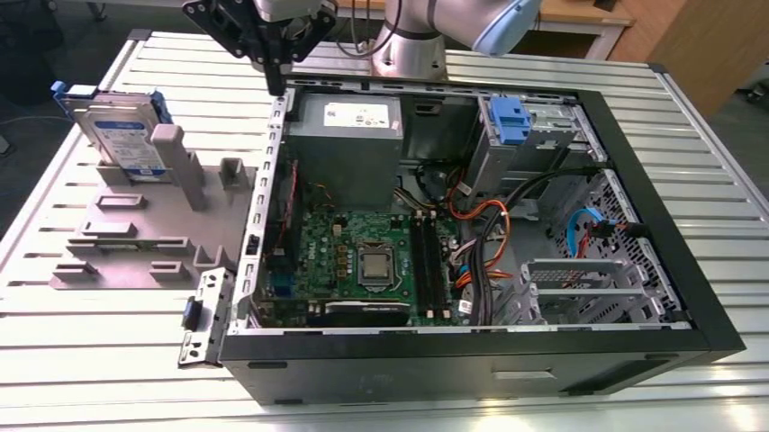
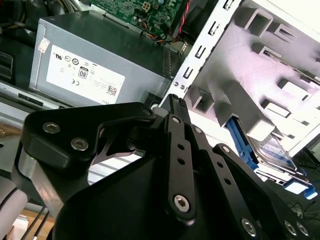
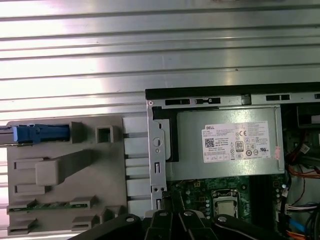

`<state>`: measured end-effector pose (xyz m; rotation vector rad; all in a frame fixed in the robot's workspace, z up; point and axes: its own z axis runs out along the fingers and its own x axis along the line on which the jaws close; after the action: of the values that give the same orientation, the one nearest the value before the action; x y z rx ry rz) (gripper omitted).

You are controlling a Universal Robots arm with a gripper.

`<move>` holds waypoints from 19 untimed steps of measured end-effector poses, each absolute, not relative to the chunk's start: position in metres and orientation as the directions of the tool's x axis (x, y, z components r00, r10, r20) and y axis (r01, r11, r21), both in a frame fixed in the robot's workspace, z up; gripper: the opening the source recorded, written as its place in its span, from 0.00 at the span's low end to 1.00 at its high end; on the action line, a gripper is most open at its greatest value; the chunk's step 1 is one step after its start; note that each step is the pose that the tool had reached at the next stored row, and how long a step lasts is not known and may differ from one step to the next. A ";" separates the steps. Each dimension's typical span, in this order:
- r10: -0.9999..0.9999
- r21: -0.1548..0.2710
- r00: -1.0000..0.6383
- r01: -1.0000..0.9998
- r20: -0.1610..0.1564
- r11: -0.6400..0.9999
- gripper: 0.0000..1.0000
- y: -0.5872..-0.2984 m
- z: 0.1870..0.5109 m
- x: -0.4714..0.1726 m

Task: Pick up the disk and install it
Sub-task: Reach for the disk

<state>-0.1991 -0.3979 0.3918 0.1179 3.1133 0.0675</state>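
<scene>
**Status: disk not yet picked up; approach phase (est.)**

1. Table (image 1: 673, 117): slatted metal, carries everything.
2. PC case (image 1: 456, 360): lies on its side, open, motherboard facing up. The power supply (image 1: 346, 126) sits in the far corner by the arm base. The drive bay (image 1: 529, 126) w/ blue latch is beside it, toward the exterior view's right.
3. Grey fixture (image 1: 132, 225): on the table just beside the case, on the exterior view's left.
4. Disk (image 1: 121, 135): stands on edge in a slot at the fixture's far end, label face showing, blue rails along its edges. A fixture post stands just beside it. The first wrist view shows its blue rail (image 3: 40, 133) edge-on.
5. Gripper (image 1: 276, 83): hovers over the case wall near the power supply corner, pointing down, well apart from the disk. Jaws closed tip to tip, nothing held; the second wrist view shows the linkages converging to one point (image 2: 172, 102).

**Procedure notes (judgement)**

- Open jaws fully before coming down. Closed tips would strike the disk's top edge.
- Align the fingers w/ the disk's thin dimension and clamp the two flat faces.
- Centre the grip along the top edge, so the disk does not pivot.
- Keep clear of the fixture post and the case wall on approach.
- Pull out along the slot axis, no side load, so the rails do not bind.
</scene>
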 end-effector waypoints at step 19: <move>0.076 0.044 -0.997 0.075 -0.022 0.996 0.11 -0.398 0.391 -0.214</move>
<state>-0.2143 -0.3979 0.3909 0.1180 3.1151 0.0675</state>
